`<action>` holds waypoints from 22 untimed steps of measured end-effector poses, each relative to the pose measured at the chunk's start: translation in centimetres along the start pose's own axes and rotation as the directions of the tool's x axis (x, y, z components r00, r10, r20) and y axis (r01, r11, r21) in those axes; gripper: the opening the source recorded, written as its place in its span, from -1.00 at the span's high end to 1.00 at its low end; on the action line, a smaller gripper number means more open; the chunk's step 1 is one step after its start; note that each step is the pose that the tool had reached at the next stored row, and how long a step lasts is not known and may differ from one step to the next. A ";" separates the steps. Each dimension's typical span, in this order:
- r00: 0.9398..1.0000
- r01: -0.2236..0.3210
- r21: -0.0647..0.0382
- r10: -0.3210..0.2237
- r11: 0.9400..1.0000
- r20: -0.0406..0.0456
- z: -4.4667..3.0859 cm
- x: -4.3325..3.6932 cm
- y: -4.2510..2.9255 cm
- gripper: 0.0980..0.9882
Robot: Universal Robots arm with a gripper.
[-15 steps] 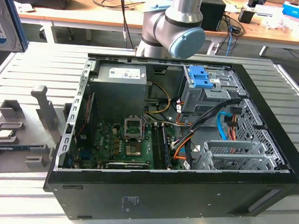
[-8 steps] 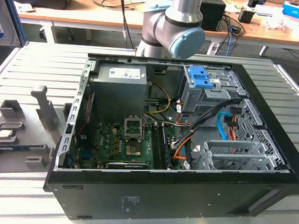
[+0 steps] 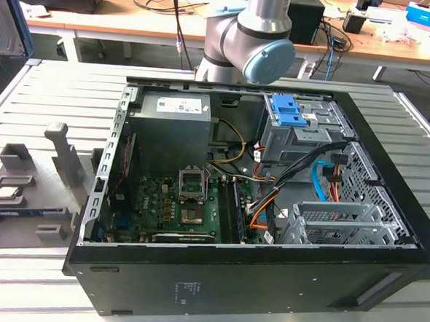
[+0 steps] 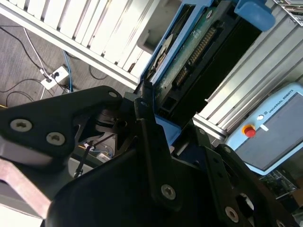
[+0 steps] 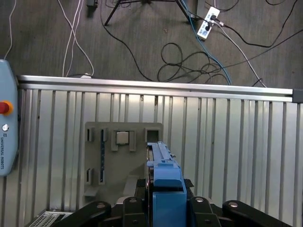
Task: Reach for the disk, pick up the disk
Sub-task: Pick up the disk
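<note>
The disk (image 4: 189, 54) is held on edge between black fingers (image 4: 147, 118) in the second wrist view, showing its green circuit board side and blue side rails. In the first wrist view the disk (image 5: 163, 165) appears edge-on, a blue rail uppermost. My gripper (image 5: 164, 185) is shut on it, high above the slatted table. Directly beneath lies a grey fixture (image 5: 109, 175). In the exterior view the arm's elbow (image 3: 252, 39) stands behind the open computer case (image 3: 266, 281).
A small square silver chip (image 5: 122, 137) sits in the grey fixture (image 3: 23, 186) at the exterior view's left. A blue latch piece (image 3: 287, 111) rests on the case's drive cage. A teach pendant (image 5: 7, 127) lies on the table's edge. Cables cross the floor (image 5: 199, 61).
</note>
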State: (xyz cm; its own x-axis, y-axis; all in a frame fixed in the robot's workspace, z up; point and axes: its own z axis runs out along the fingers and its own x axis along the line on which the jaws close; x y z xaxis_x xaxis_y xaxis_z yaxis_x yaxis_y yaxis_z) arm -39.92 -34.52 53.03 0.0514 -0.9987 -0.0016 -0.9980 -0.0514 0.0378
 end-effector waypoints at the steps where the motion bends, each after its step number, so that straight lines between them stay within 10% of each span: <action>1: 1.000 0.000 0.000 0.000 1.000 0.000 -0.27 0.00 0.01 0.39; 12: 1.000 0.000 0.000 0.000 1.000 0.002 -0.89 0.01 -0.09 0.39; 22: 1.000 0.000 0.000 0.000 1.000 0.002 -0.45 0.11 -2.27 0.39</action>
State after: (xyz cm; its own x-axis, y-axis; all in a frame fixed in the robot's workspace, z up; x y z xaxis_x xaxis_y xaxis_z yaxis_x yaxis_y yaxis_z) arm -37.63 -34.52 53.39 0.0514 -0.9987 -0.0037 -0.9980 -0.0515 0.0377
